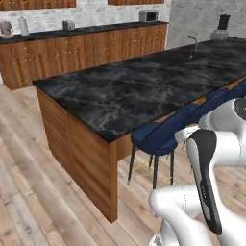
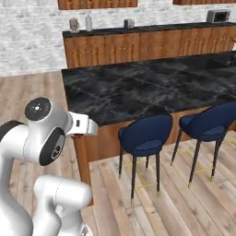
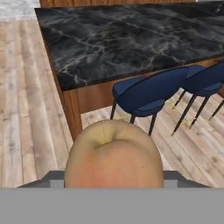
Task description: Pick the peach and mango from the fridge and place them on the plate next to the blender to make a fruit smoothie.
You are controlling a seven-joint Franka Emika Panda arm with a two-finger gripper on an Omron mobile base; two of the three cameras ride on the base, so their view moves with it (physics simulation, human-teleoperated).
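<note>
A round fruit, yellow-orange on top and reddish lower down with a cleft and a stem dimple, fills the bottom centre of the hand view; it is the peach point(image 3: 111, 157). My gripper point(image 2: 79, 132) is shut on it, and the fruit hides the fingertips. In the right base view a reddish sliver of the peach point(image 2: 77, 136) shows under the white hand, which hangs in front of the island's near corner. The blender point(image 1: 220, 26), a black jug on a grey base, stands at the island's far right end. The mango, the plate and the fridge are out of view.
A long island counter point(image 1: 144, 91) with a dark marble top lies ahead. Blue stools point(image 2: 146, 133) point(image 2: 207, 122) stand along its near side. A faucet point(image 1: 193, 44) rises near the blender. A back counter point(image 2: 138, 30) carries a microwave point(image 2: 216, 16) and small appliances. Wooden floor lies open to the left.
</note>
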